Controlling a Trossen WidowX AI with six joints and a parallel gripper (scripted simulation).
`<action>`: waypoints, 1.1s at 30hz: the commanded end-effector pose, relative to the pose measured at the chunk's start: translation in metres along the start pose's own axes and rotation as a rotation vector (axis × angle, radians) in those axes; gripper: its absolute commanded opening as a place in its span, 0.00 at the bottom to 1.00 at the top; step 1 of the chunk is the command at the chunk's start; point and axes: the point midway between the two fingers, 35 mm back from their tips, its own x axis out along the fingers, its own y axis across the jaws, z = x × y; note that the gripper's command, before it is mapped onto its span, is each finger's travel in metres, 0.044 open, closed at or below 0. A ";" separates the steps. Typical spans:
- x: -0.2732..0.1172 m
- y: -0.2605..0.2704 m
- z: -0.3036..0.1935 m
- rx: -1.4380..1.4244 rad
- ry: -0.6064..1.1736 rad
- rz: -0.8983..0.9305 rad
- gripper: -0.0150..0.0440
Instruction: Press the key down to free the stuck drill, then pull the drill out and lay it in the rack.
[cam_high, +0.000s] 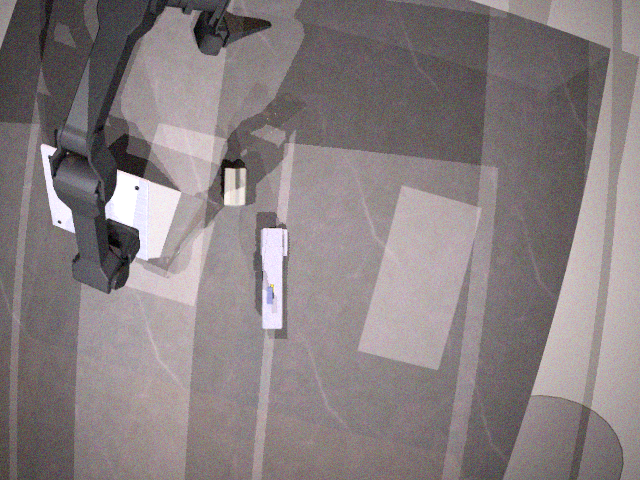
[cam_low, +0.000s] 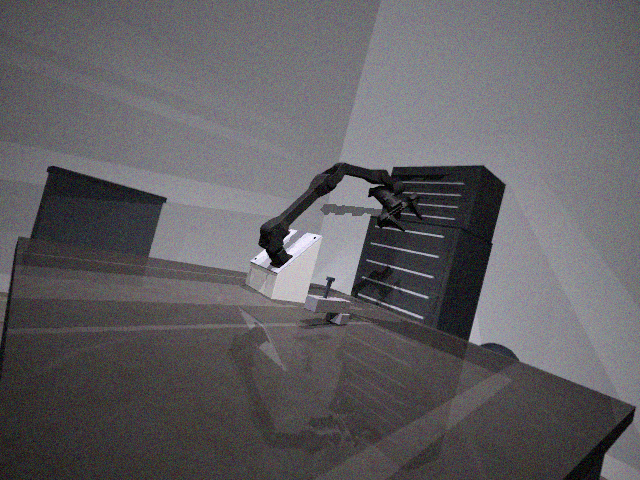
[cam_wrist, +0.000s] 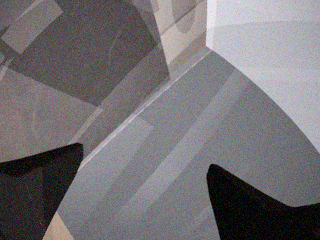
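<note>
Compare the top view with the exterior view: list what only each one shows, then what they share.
Only the top view shows the small blue and yellow parts on the long white block, and the cream box-shaped piece beside it.

Only the exterior view shows the tall dark drawer cabinet, the dark crate at the far left, and a dark upright pin standing on the block.

Both show the dark arm on its white slanted base and the open gripper raised, holding nothing.
</note>
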 end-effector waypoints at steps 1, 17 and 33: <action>0.000 0.000 0.000 0.000 0.000 0.000 0.89; 0.062 0.048 -0.103 0.467 0.013 0.241 0.25; 0.119 0.279 -0.263 1.543 0.364 0.806 0.25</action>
